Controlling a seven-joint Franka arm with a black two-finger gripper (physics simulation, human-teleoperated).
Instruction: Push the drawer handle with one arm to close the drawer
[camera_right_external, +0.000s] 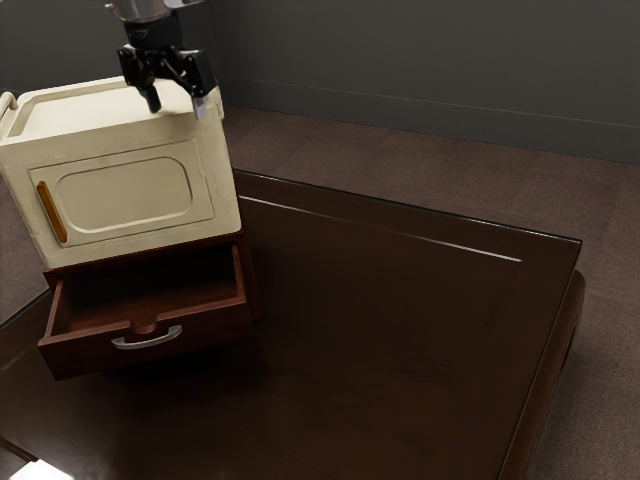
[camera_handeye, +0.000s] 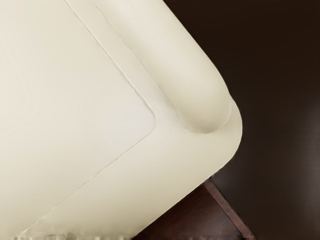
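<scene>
The drawer (camera_right_external: 212, 331) juts out beneath the box (camera_right_external: 122, 196), its handle (camera_right_external: 148, 343) facing outward above the bench (camera_right_external: 400, 340), so a push there should close it. The end effector (camera_right_external: 177, 105), fingers spread, hangs over the box, probably for clearance.
</scene>
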